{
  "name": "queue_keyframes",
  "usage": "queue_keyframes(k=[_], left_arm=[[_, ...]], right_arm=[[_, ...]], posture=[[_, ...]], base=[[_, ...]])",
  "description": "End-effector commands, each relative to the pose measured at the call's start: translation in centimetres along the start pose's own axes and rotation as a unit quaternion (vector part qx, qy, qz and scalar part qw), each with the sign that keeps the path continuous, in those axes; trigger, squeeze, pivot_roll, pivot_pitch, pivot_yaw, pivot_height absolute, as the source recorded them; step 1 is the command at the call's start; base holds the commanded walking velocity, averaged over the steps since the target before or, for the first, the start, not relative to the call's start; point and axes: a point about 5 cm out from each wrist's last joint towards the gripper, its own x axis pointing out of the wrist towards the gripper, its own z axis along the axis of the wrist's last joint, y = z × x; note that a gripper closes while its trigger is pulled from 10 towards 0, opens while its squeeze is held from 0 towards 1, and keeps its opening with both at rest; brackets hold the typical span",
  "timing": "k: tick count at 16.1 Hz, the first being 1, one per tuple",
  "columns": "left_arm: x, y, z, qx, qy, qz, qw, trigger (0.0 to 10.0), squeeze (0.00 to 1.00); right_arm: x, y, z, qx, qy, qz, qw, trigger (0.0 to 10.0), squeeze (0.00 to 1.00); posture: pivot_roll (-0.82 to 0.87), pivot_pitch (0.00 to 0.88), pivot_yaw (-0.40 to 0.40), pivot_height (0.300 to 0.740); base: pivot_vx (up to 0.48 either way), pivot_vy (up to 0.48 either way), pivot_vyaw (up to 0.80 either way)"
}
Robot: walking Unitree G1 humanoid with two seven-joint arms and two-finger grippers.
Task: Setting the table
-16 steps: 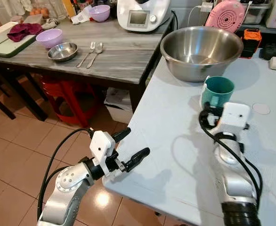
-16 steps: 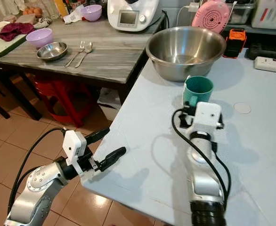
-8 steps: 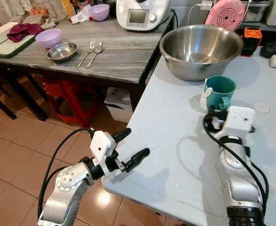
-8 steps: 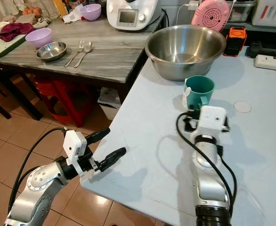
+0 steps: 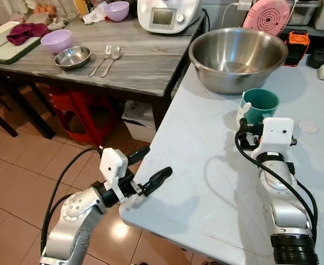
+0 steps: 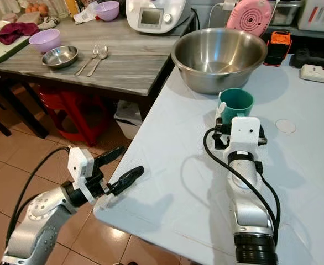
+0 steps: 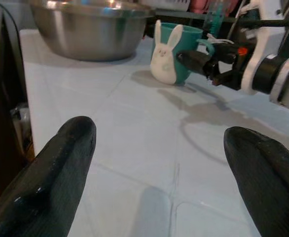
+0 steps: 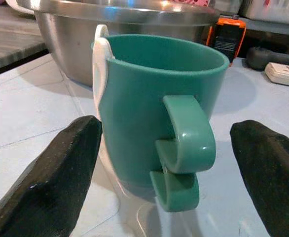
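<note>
Right hand [image 8: 164, 163] spread around teal mug [image 8: 154, 98].

On the near surface [image 5: 206, 182], the cup [image 5: 260, 106] stands just in front of the big bowl [image 5: 237, 51]. The right gripper [image 8: 164, 163] sits before the cup (handle between its 2 fingers [image 8: 60, 177]); the left gripper [image 5: 148, 168] is at the surface's left edge.

One teal mug [image 5: 260, 106], one big steel bowl [image 5: 236, 58], one small steel bowl [image 5: 72, 57], two purple bowls [image 5: 58, 40], one fork [image 5: 102, 61], one spoon [image 5: 113, 59]
</note>
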Motion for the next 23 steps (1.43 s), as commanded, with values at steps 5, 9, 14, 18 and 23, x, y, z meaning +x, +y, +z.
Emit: queue_keyframes(k=[5, 9, 14, 18, 23], left_arm=[[-0.64, -0.66, -0.25, 0.003, 0.029, -0.048, 0.998, 10.0, 0.0], [-0.5, -0.77, -0.29, 0.007, 0.029, -0.052, 0.998, 10.0, 0.0], [-0.14, -0.9, -0.35, 0.004, 0.025, -0.05, 0.998, 10.0, 0.0], [-0.06, -0.86, -0.37, 0.005, 0.024, -0.048, 0.999, 10.0, 0.0], [0.01, -0.81, -0.58, 0.003, 0.023, -0.047, 0.999, 10.0, 0.0]], right_arm=[[0.13, 0.59, 0.26, -0.005, -0.009, 0.009, 1.0, 10.0, 0.0], [0.02, 0.5, 0.25, -0.004, -0.011, 0.007, 1.0, 0.0, 0.0], [0.15, 0.37, 0.22, -0.003, -0.01, 0.006, 1.0, 0.0, 0.0], [0.18, 0.44, 0.05, -0.002, -0.006, 0.008, 1.0, 0.0, 0.0], [0.25, 0.35, -0.04, 0.001, -0.005, 0.005, 1.0, 0.0, 0.0]], posture=[[-0.13, 0.128, 0.109, 0.74], [-0.14, 0.129, 0.111, 0.74], [-0.14, 0.123, 0.108, 0.74], [-0.14, 0.122, 0.107, 0.74], [-0.15, 0.119, 0.107, 0.74]], base=[[0.0, 0.0, 0.0], [0.0, 0.0, 0.0], [0.0, 0.0, 0.0], [0.0, 0.0, 0.0], [0.0, 0.0, 0.0]])
